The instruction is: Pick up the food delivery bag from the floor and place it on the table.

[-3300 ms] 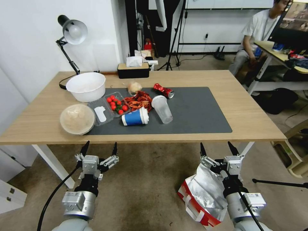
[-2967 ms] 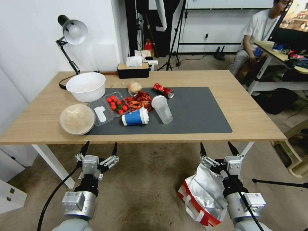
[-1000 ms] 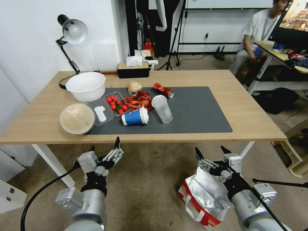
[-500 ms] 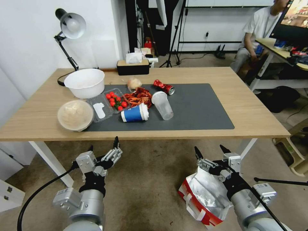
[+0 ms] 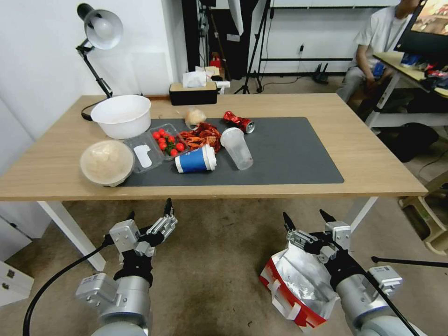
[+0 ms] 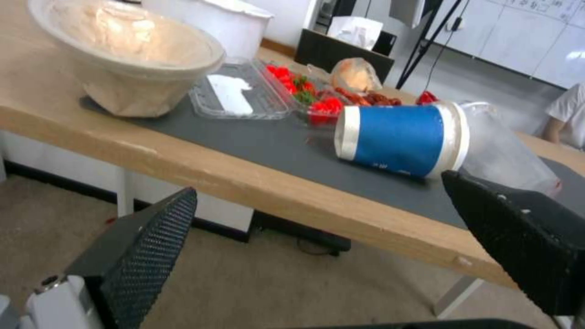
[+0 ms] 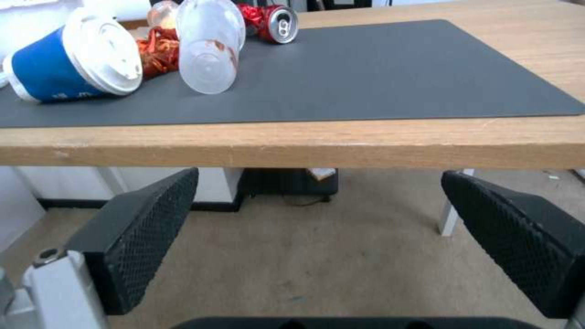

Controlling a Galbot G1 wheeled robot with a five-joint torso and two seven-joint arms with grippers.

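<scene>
Both grippers hang spread, below the table point(image 5: 373, 163) edge.
Food delivery bag point(image 5: 298, 289) lies on floor point(image 5: 214, 270) beneath right gripper point(image 5: 305, 218); left gripper point(image 5: 149, 210) well apart.

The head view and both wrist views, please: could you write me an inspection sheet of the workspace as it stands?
Surface: table, light wood, with a dark grey mat.
Job's things: food delivery bag on the floor, foil mouth open, beside the right arm.
Clutter: white bowl, lidded bowl, tomato tray, blue cup and clear cup on their sides, crushed can, tissue box, desk lamp.
Grippers: left gripper open, below the table edge; right gripper open, above the bag.
Cables: black cable from the left arm.
Surroundings: tripods, a second desk.
</scene>
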